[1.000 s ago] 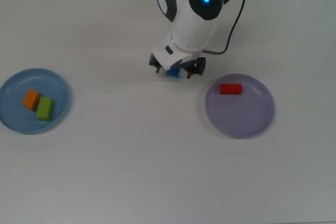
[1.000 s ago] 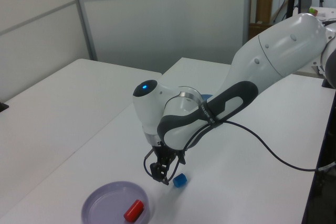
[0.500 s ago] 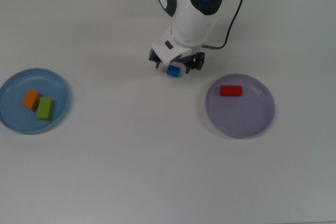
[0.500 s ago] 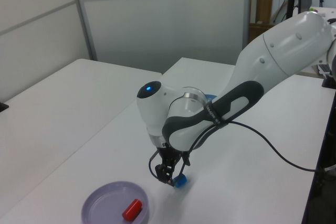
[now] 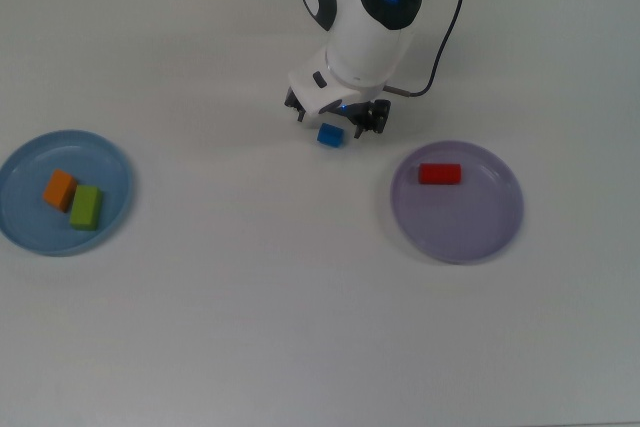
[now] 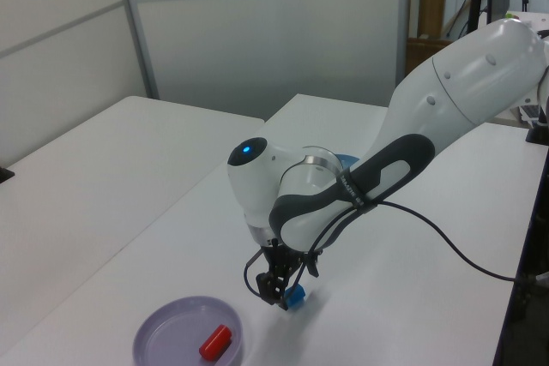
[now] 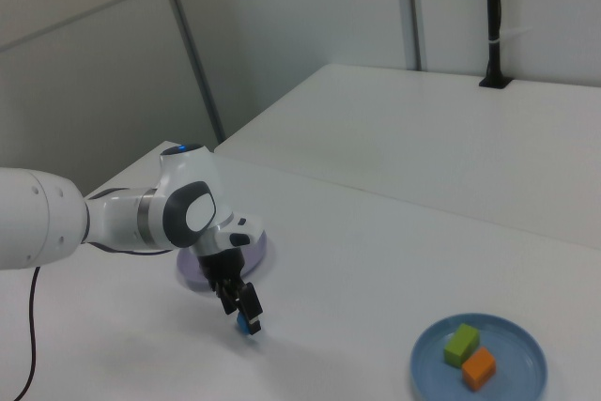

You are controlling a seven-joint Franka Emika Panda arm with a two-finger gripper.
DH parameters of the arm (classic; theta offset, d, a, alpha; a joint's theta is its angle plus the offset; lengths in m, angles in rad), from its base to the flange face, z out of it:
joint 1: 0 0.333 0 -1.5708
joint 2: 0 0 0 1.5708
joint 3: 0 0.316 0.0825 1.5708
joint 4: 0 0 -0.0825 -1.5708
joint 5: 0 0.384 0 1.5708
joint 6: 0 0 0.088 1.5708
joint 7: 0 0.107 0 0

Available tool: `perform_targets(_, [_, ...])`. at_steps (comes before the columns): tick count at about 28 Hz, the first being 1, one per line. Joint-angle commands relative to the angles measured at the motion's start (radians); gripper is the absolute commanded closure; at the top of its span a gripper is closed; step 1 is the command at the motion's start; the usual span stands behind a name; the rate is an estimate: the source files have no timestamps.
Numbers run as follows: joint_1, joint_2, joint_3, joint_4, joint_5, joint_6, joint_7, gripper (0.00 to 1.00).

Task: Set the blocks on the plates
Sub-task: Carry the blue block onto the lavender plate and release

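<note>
Blocks: four (two on blue plate, one on purple).

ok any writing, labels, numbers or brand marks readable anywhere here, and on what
None can be read.
The robot arm shows no legible brand mark, only a blue light.
The blue cube, red block, orange block and green block are plain solid colours.
The light blue plate and the lavender plate carry no print.
The table is bare white.
</note>
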Motion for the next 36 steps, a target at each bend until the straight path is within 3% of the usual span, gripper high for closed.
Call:
perform_targets(1, [0.003,0.014,-0.001,-0.024,0.020,0.087,0.012,0.00])
perform_targets(6, [0.005,0.030,-0.001,-0.021,0.020,0.117,0.012,0.01])
perform_targets(10, [0.005,0.033,-0.001,-0.019,0.020,0.125,0.008,0.52])
perform_targets(12, [0.005,0.033,-0.001,-0.018,0.020,0.125,0.000,0.73])
perform_targets(13, [0.005,0.031,-0.001,-0.018,0.020,0.125,-0.001,0.90])
perform_targets(15, [0.005,0.030,-0.001,-0.018,0.020,0.125,-0.001,1.00])
perform_targets(26, [-0.006,-0.013,-0.001,-0.005,0.024,0.112,-0.035,1.00])
perform_targets(32, [-0.014,-0.012,-0.003,0.076,0.074,0.112,-0.084,1.00])
perform_targets(36, [-0.011,0.007,-0.001,0.132,0.080,0.124,-0.099,1.00])
